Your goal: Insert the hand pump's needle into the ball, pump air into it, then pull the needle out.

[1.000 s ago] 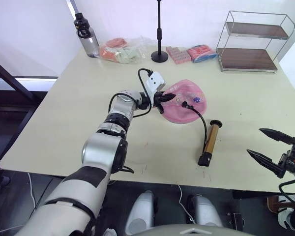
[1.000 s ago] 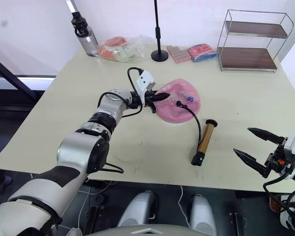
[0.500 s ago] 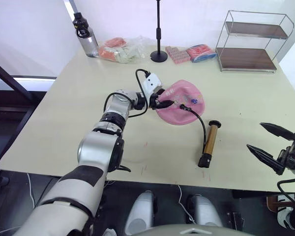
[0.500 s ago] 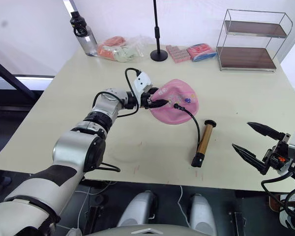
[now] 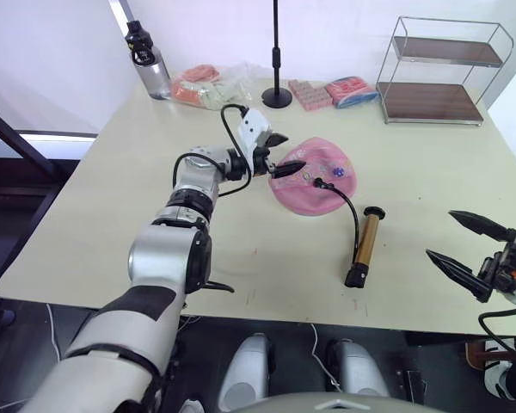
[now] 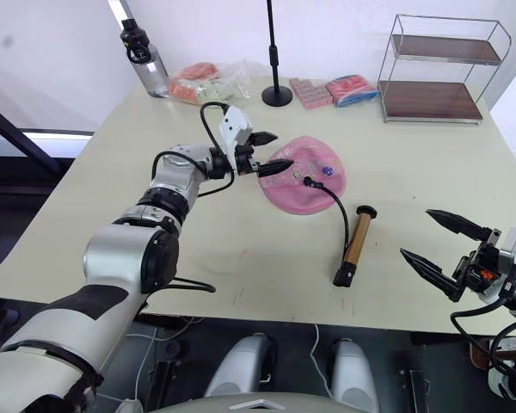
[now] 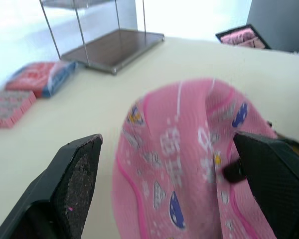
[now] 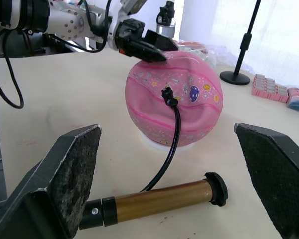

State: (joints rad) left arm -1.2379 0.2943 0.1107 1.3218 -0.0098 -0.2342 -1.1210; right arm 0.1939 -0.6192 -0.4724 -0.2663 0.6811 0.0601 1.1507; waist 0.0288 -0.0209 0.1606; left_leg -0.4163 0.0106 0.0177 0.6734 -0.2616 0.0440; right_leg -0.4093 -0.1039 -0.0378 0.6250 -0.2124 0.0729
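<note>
I am seeing the pink ball [image 5: 314, 178], partly flattened, sitting mid-desk [image 5: 112, 198]. My left end effector [image 5: 279, 153] is hovering at the ball's left edge, fingers spread wide and holding nothing. The needle [image 8: 166, 93] is sitting in the ball's top, its thin black hose [image 5: 351, 211] curving right and near to the hand pump [image 5: 364, 248], which is lying on the desk just right of the ball. My right end effector [image 5: 460, 247] is waiting wide and unladen, well right of the pump.
</note>
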